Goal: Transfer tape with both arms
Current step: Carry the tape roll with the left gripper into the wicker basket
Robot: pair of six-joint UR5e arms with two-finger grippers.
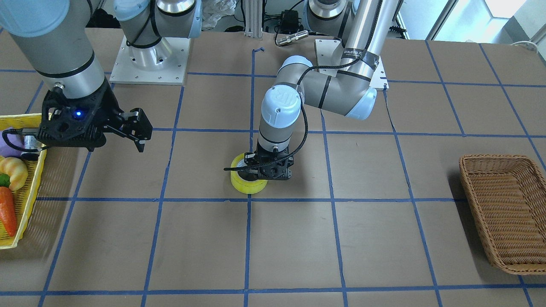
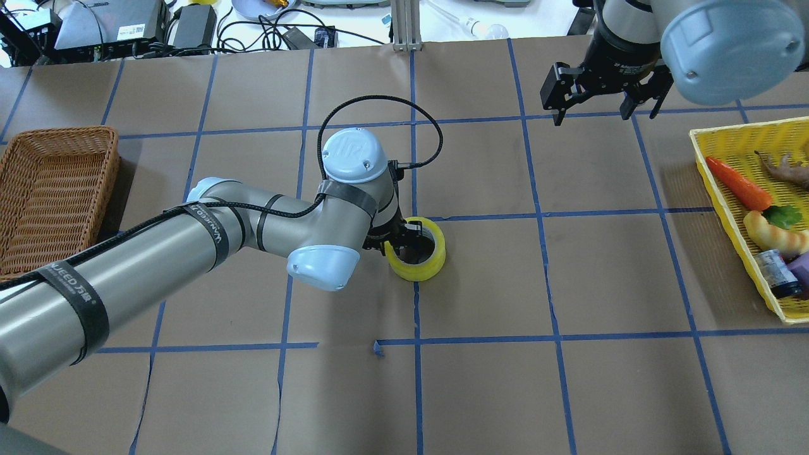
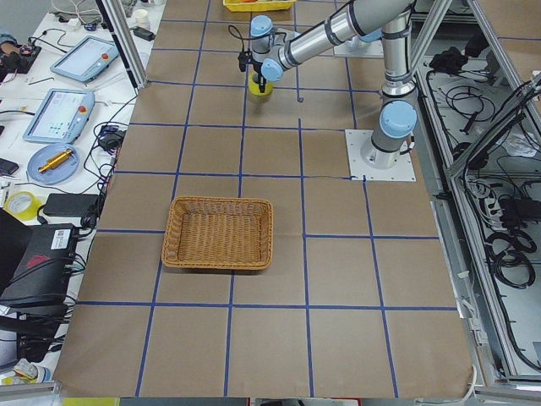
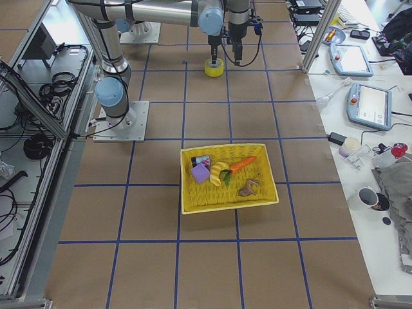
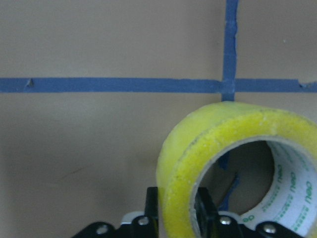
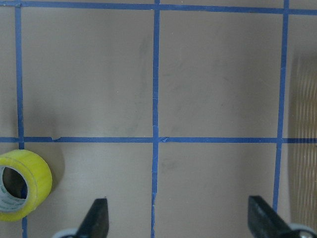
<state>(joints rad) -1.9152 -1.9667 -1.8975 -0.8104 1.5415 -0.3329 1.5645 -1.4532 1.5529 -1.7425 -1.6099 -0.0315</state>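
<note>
The yellow tape (image 1: pixel 249 184) sits at the table's middle on a blue grid line. It also shows in the overhead view (image 2: pixel 412 268), the left wrist view (image 5: pixel 213 144) and the right wrist view (image 6: pixel 30 173). My left gripper (image 1: pixel 252 167) (image 2: pixel 404 237) (image 5: pixel 177 208) points down and is shut on the roll's wall, one finger inside the core and one outside. I cannot tell if the roll is off the table. My right gripper (image 1: pixel 137 128) (image 2: pixel 600 101) (image 6: pixel 178 223) is open and empty, hovering well apart from the tape, beside the yellow basket.
A yellow mesh basket (image 1: pixel 32 187) (image 2: pixel 720 189) with a carrot, a croissant and other items stands at my right end of the table. A brown wicker basket (image 1: pixel 469 179) (image 2: pixel 107 183) stands at my left end.
</note>
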